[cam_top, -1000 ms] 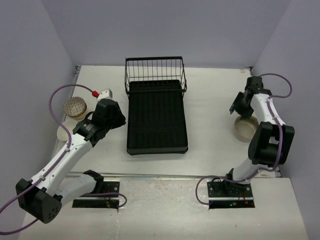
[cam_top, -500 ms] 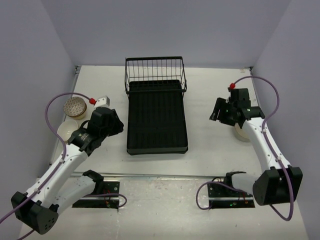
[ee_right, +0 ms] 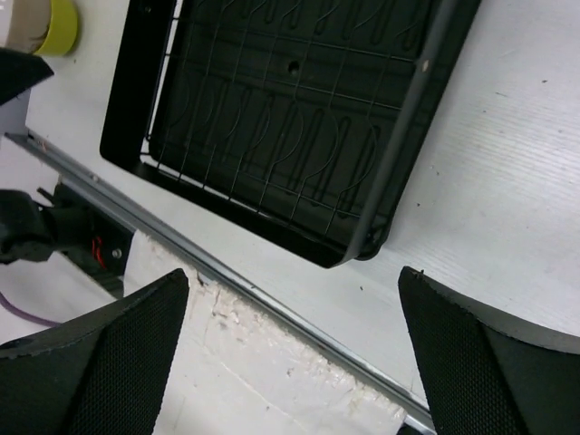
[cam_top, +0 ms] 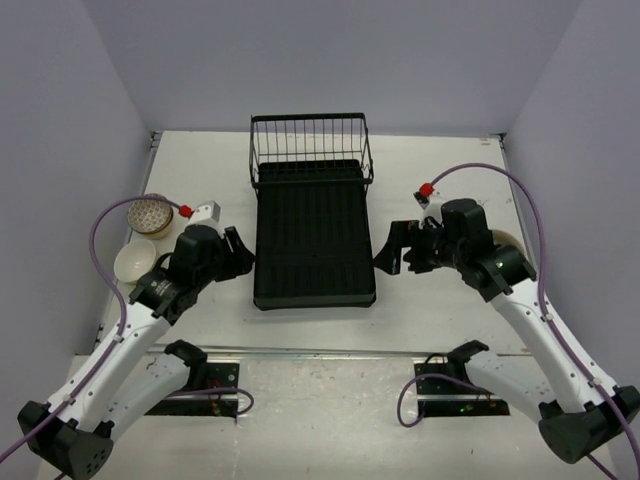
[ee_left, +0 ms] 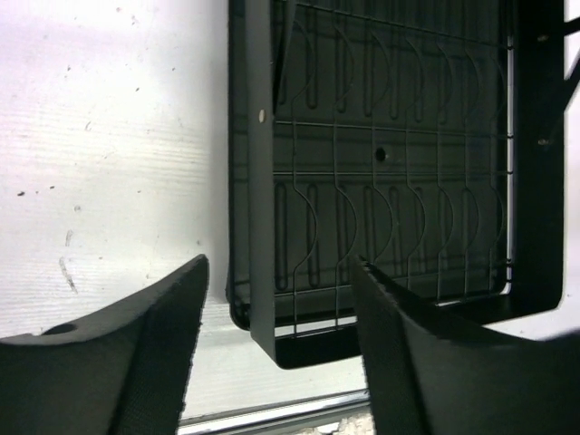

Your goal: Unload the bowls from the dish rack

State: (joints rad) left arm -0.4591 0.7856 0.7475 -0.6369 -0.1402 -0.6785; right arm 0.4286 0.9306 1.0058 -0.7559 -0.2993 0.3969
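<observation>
Top external: the left end effector [cam_top: 233, 260] and right end effector [cam_top: 393, 256] are hovering beside the dish rack [cam_top: 314, 240], both spread wide, gripping nothing.

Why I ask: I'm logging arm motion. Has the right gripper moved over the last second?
Yes. The right gripper has swung leftward and now sits just off the right rim of the dish rack, which has stayed put.

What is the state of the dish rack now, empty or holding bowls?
Empty. The dish rack shows only bare gridded floor in every view; a cream bowl and a patterned bowl stand left of it.
</observation>
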